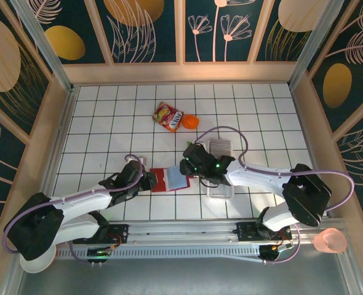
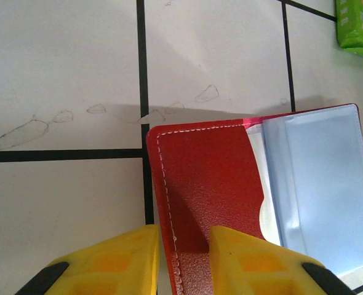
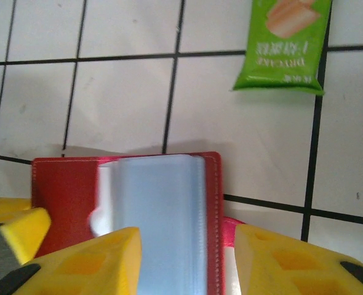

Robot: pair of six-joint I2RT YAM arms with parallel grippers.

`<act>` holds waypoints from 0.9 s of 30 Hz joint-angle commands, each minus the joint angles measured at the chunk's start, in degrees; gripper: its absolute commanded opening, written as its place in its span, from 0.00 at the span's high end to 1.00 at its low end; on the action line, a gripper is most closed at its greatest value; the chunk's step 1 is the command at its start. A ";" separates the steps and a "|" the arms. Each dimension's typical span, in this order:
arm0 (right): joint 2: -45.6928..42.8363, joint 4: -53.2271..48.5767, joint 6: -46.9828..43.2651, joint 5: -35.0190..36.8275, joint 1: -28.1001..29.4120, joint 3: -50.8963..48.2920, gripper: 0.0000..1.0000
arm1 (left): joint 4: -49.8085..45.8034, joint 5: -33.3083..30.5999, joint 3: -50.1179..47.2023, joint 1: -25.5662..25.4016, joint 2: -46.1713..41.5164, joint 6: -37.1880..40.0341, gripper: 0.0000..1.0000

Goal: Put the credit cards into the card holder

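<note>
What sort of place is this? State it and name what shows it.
Probably a robot test cell: a white tabletop ruled with a black grid, wood-framed dark wall panels painted with flowers, and two white robot arms bolted to a metal rail.

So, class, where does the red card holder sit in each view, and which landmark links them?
Top external: card holder just below centre.
Left wrist: card holder lower right.
Right wrist: card holder lower left to centre.
Shared landmark: green packet, top right in both wrist views.
</note>
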 commanded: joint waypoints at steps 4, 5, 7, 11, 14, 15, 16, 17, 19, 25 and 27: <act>2.33 -6.37 2.45 4.88 5.37 6.03 0.56 | 0.97 1.14 -1.18 0.01 -0.31 1.76 0.74; 3.35 -5.53 2.63 3.84 5.76 6.09 0.56 | 0.95 1.20 -1.19 -0.05 -0.34 1.86 0.74; 5.28 -2.92 2.97 1.01 6.03 5.14 0.56 | 0.80 1.57 -1.20 0.01 -0.43 2.13 0.76; 7.58 3.05 4.67 -3.67 5.98 1.97 0.56 | 0.94 2.80 -1.37 0.00 -0.43 2.46 0.78; 9.07 3.51 5.81 -3.91 6.06 1.42 0.56 | 0.86 3.20 -1.46 -0.03 -0.52 2.70 0.79; 9.51 3.64 5.96 -3.97 6.06 1.25 0.56 | 0.77 3.14 -1.47 -0.06 -0.60 2.72 0.79; 9.90 4.01 6.09 -4.24 6.08 1.06 0.56 | 0.70 3.11 -1.46 -0.04 -0.65 2.83 0.79; 10.27 4.15 6.25 -4.38 6.05 0.79 0.56 | 0.62 3.11 -1.38 -0.03 -0.69 2.97 0.80; 11.27 4.70 6.59 -4.76 6.06 0.34 0.56 | 0.29 3.07 -1.30 -0.04 -0.86 3.04 0.79; 14.42 -0.64 7.81 -1.77 6.88 2.00 0.55 | 1.28 3.83 -2.33 -0.06 -1.39 2.37 0.80; 14.71 -0.63 8.10 -1.45 7.23 2.01 0.54 | 1.30 3.88 -2.45 -0.01 -1.65 2.39 0.80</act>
